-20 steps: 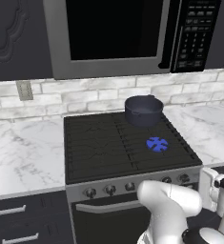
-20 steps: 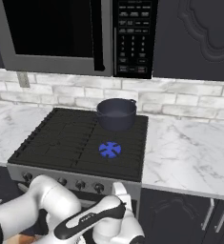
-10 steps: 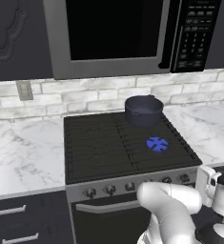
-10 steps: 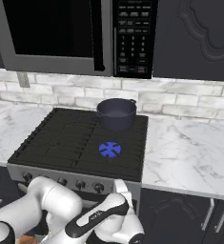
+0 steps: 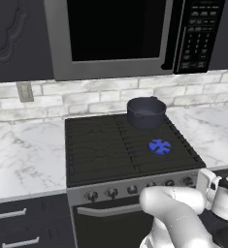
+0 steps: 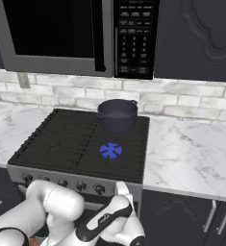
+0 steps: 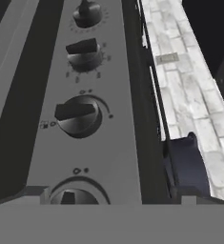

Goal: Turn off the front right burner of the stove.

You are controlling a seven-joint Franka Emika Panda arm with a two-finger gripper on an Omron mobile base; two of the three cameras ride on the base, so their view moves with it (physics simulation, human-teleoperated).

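Observation:
The stove (image 5: 101,145) has a black grated cooktop and a steel knob strip (image 5: 135,189). Its front right burner (image 5: 159,146) shows a blue flame ring (image 6: 111,150). My hand (image 5: 216,193) hovers in front of the strip's right end (image 6: 123,191). In the hand view the strip runs up the picture with several knobs on it. The nearest knob (image 7: 75,197) lies low between my spread fingertips, and another knob (image 7: 79,116) sits above it. My gripper (image 7: 114,196) is open and holds nothing.
A dark round pot (image 5: 145,112) stands on the back right burner just behind the flame (image 6: 117,114) (image 7: 187,163). A microwave (image 5: 130,34) hangs above. Marble counters (image 5: 23,155) (image 6: 191,153) flank the stove. The oven door handle (image 5: 105,211) runs below the knobs.
My hand has crept slightly closer to the right end of the knob strip. The blue flame still burns, and the pot has not moved.

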